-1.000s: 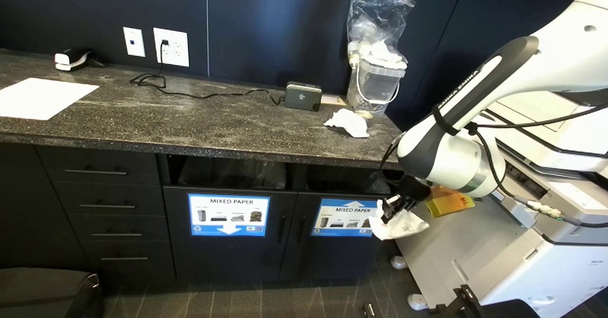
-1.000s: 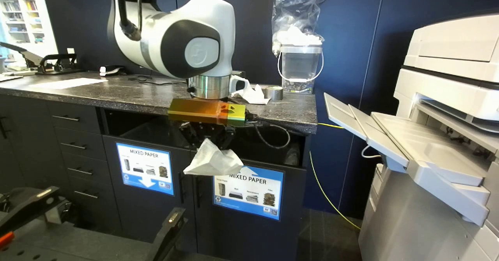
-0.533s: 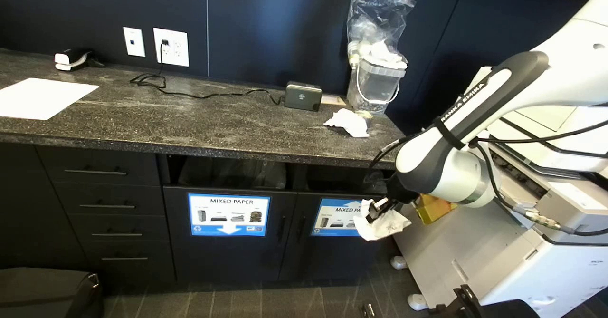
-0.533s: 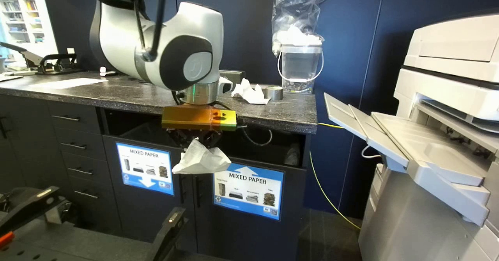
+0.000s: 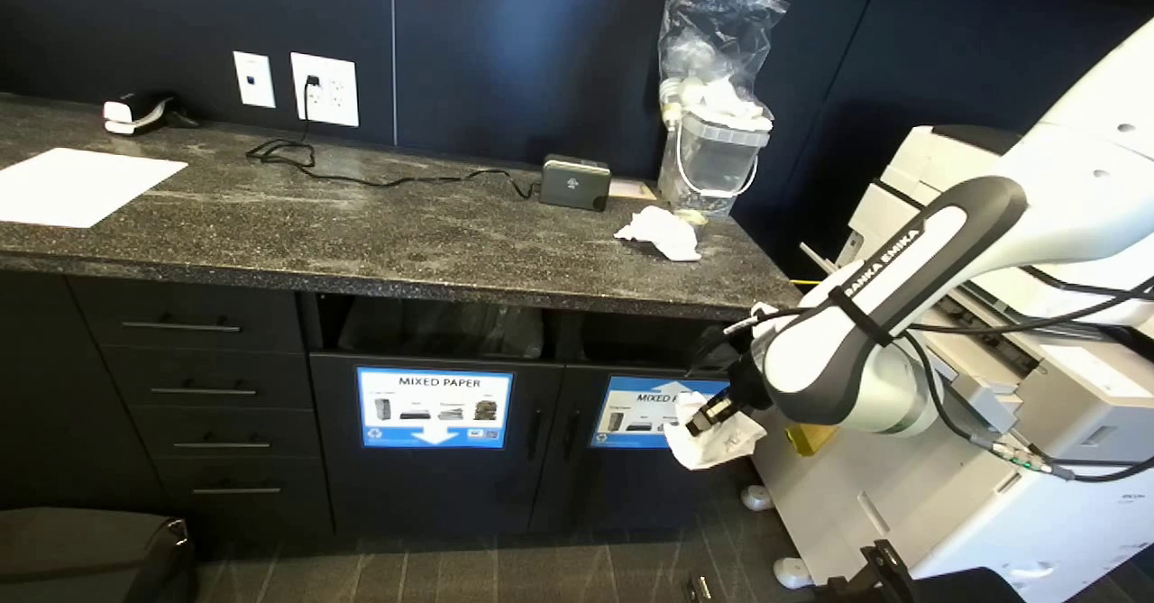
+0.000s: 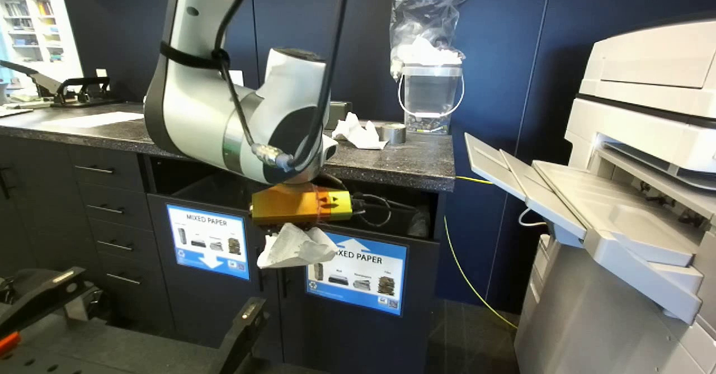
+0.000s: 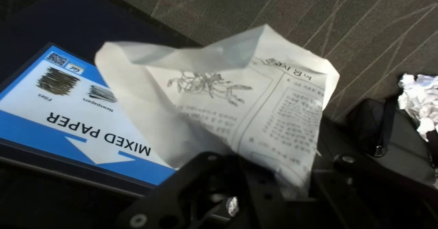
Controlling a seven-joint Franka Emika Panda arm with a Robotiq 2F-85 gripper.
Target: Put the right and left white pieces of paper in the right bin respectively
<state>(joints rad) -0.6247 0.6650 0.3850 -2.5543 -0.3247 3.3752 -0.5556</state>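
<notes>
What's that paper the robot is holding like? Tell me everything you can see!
The held paper is white, thin-looking and creased, its edge folded over on one side. In the wrist view it shows a dark line drawing, maybe of running animals, and boxed writing too blurry to read. The robot's hand pinches it, lower than the counter. In both exterior views it partly covers the MIXED PAPER sign with the up arrow; whether they touch, I can't tell.

White-and-black arm slanting downward, pincer tilted, fingers clamped
</notes>
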